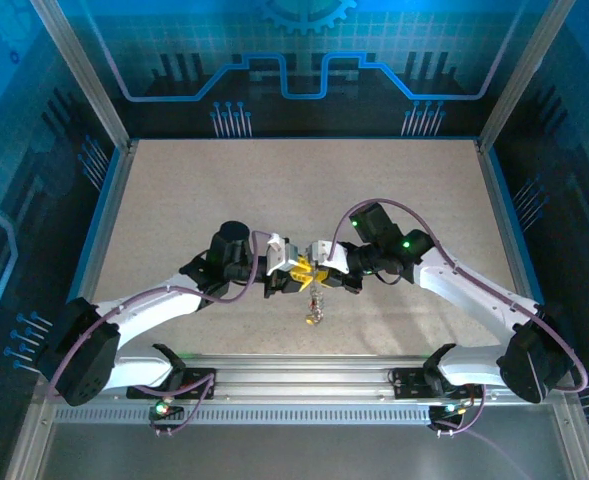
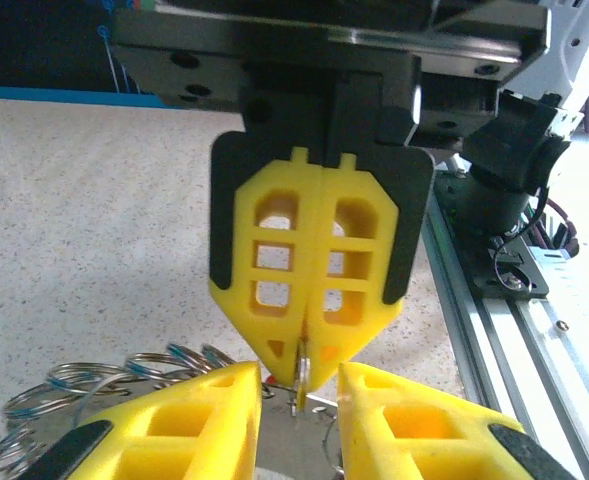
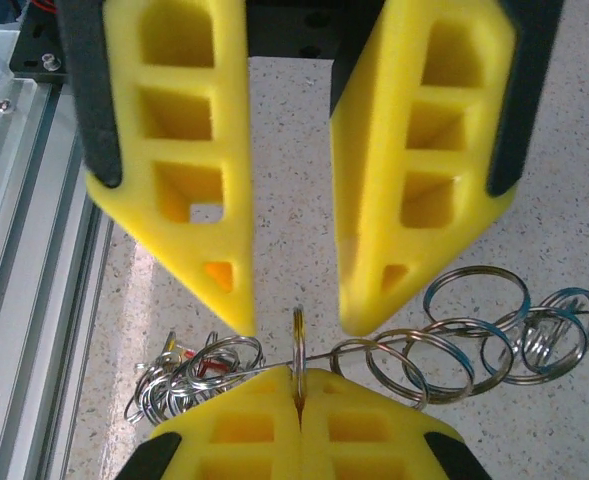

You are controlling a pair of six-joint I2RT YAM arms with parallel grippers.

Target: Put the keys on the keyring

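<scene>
My right gripper is shut on the keyring, a thin silvery ring seen edge-on that sticks up from its closed yellow fingertips. My left gripper faces it with its fingers apart, one on each side of the ring and touching neither side. In the left wrist view the left gripper is open around the right gripper and the keyring. A bunch of small rings and keys with red and yellow bits hangs at the left on a thin wire passing the ring. From above, the keys dangle below both grippers.
A chain of linked silver rings with bluish tints hangs above the speckled tabletop to the right of the grip. The aluminium rail runs along the near table edge. Blue walls and metal posts enclose the table.
</scene>
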